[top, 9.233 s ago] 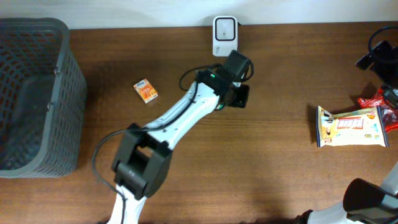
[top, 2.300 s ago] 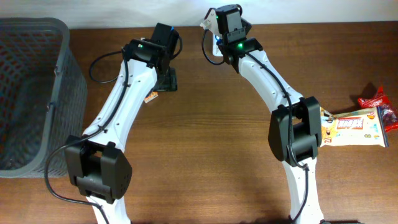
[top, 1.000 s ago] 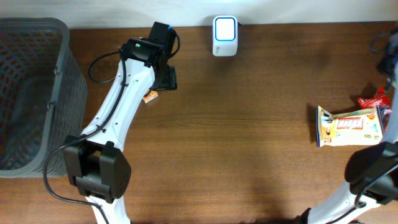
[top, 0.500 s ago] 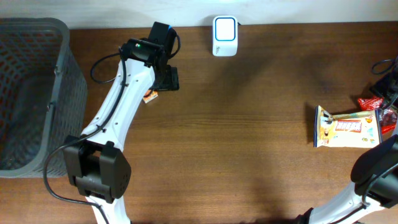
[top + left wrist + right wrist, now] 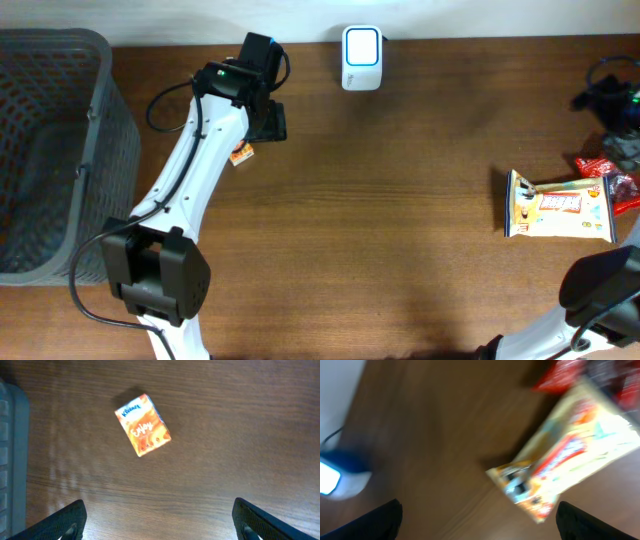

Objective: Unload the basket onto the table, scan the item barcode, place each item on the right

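A small orange tissue pack [image 5: 143,425] lies flat on the wooden table, its printed face up. My left gripper [image 5: 160,530] hovers above and beside it, open and empty; in the overhead view this gripper [image 5: 266,122] is just up and right of the pack [image 5: 240,154]. The white scanner [image 5: 361,44] stands at the table's back edge. At the far right my right gripper [image 5: 480,530] is open and empty above a yellow snack packet [image 5: 565,465], in a blurred view. The same packet [image 5: 560,203] lies flat in the overhead view.
A grey mesh basket [image 5: 60,150] stands at the left, and its edge [image 5: 10,460] shows in the left wrist view. Red wrappers [image 5: 612,175] lie by the snack packet at the right edge. The right arm [image 5: 608,98] sits at the far right.
The right arm has left the scanner and swung back to the table's far right edge, still shifting there. The left arm has moved over the orange pack.
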